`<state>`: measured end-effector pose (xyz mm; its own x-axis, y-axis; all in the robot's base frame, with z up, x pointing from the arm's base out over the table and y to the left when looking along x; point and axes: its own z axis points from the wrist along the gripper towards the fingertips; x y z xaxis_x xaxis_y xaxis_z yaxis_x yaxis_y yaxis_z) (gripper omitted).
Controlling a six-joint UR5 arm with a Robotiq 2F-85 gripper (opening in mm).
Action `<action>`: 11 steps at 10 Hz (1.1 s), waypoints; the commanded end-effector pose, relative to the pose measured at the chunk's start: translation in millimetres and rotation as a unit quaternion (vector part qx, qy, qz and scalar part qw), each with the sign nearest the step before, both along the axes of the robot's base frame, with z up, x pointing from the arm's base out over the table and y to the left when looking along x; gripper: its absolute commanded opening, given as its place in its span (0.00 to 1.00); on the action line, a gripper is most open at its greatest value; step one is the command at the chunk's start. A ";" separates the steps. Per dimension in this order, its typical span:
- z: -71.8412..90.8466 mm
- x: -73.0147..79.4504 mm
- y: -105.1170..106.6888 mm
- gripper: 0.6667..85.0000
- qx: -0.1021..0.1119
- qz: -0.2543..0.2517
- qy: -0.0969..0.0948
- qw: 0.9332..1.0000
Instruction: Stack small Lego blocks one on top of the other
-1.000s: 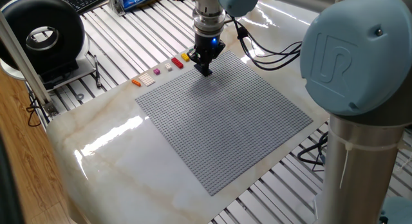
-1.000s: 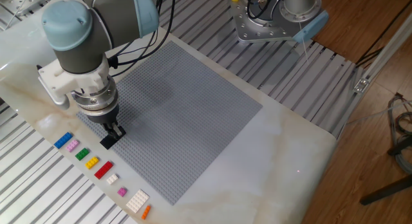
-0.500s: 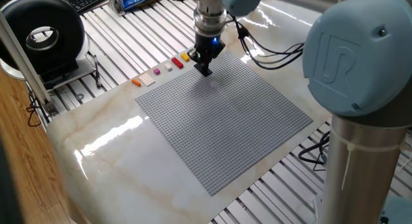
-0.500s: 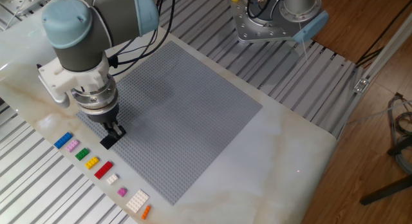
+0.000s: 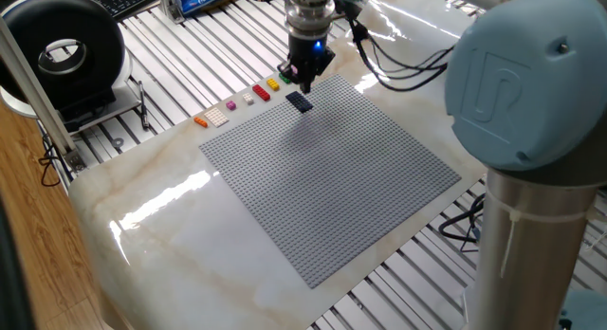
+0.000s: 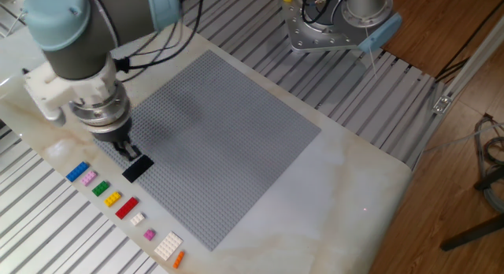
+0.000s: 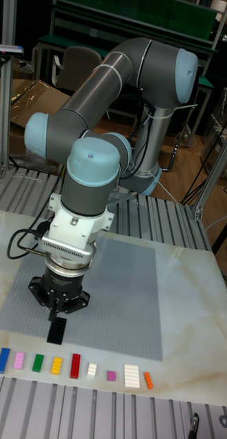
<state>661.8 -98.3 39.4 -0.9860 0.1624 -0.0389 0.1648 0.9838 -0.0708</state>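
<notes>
Grey baseplate (image 6: 236, 124) fills the table mid. Gripper (image 6: 126, 150) hangs right over a black brick (image 6: 138, 169) on its near edge; jaw state unclear. Small Lego blocks (image 6: 126, 208) in a row just off-plate, beside the gripper.

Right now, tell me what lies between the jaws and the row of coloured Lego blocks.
A black block on the grey baseplate, clearest in the tall fixed view.
</notes>
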 end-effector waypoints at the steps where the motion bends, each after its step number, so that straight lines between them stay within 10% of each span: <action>1: 6.3 9.9 -42.5 0.00 -0.048 0.014 0.014 0.999; 5: 29.1 -2.5 -100.3 0.00 -0.107 0.019 0.058 0.992; 7: 22.2 -21.8 -126.8 0.00 -0.108 0.002 0.113 0.988; 9: 0.8 -22.0 -112.0 0.00 -0.049 -0.007 0.116 0.992; 11: -0.9 -17.7 -114.5 0.00 -0.059 0.009 0.118 0.991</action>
